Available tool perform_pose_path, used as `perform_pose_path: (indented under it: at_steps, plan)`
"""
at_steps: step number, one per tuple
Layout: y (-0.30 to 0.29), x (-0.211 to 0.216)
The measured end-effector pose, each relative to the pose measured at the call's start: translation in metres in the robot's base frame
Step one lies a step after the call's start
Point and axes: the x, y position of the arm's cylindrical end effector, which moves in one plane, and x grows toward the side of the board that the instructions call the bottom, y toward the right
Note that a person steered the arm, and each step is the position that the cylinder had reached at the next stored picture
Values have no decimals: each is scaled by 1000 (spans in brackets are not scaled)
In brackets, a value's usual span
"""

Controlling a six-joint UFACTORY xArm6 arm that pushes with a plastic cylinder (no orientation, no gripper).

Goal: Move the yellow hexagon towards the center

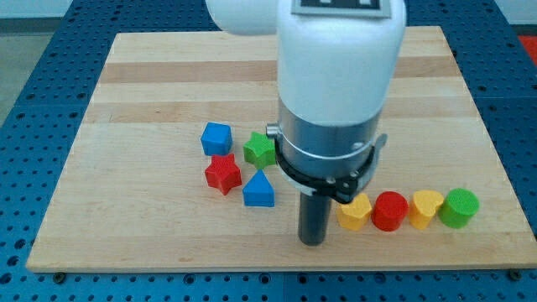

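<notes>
The yellow hexagon [354, 213] lies near the view's bottom right, at the left end of a row with a red cylinder [389, 210], a yellow heart-like block [425, 208] and a green cylinder [460, 208]. My tip [313, 242] rests on the board just left of the yellow hexagon, a small gap apart. The arm's white and grey body rises above the tip and hides the board behind it.
A cluster sits left of the tip: a blue cube [216, 138], a green star [261, 149], a red star [223, 174] and a blue triangle-topped block [258, 190]. The wooden board [151, 92] ends close below the tip.
</notes>
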Motion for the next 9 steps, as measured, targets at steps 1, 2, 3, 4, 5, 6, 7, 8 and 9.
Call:
perform_pose_path:
  at_steps: [1,2,3,4,5,6,7,8,9]
  plan:
    - [23,0]
    - [32,-4]
    - [36,-12]
    - [52,-14]
    - [68,-15]
    - [70,-25]
    - [70,-42]
    - [70,-59]
    - [67,-76]
